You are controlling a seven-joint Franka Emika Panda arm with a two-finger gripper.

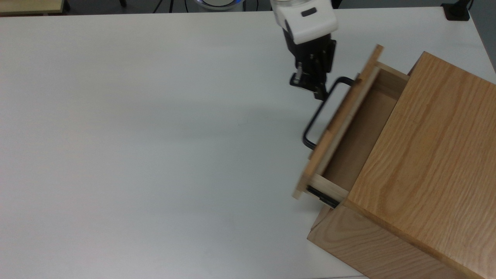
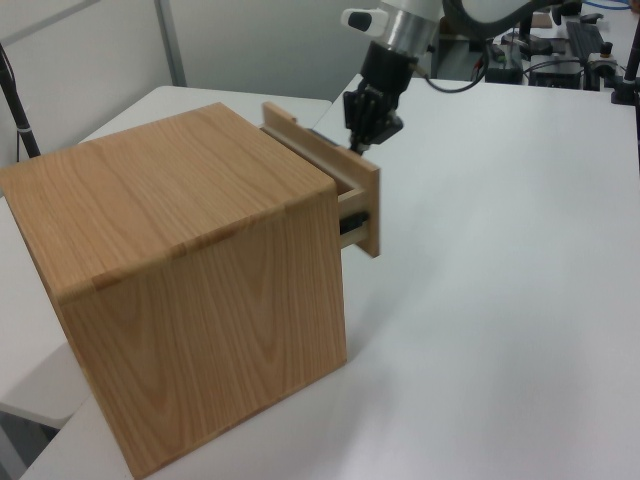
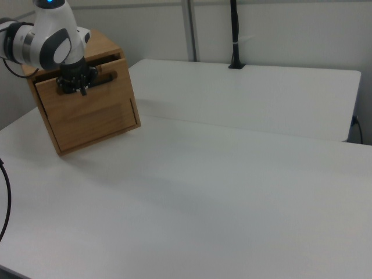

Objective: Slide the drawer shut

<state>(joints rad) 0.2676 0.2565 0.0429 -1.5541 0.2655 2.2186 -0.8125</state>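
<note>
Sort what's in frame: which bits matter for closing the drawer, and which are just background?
Job:
drawer, partly open
its black handle
gripper at the handle
cabinet housing it

Background:
white table
black pole at the table's far edge

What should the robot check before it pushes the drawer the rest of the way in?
1. Drawer shut all the way: not ok; part of it sticks out of the cabinet.
2. Gripper at the handle: ok, it sits by the handle's upper end in the top view.
3. Fingers around the handle bar: no.
4. Drawer lined up with the cabinet opening: ok, its front looks parallel to the cabinet's edge.
5. Nothing inside blocking it: ok for the part that shows; the back is hidden.
6. Table around the drawer free of clutter: ok.
</note>
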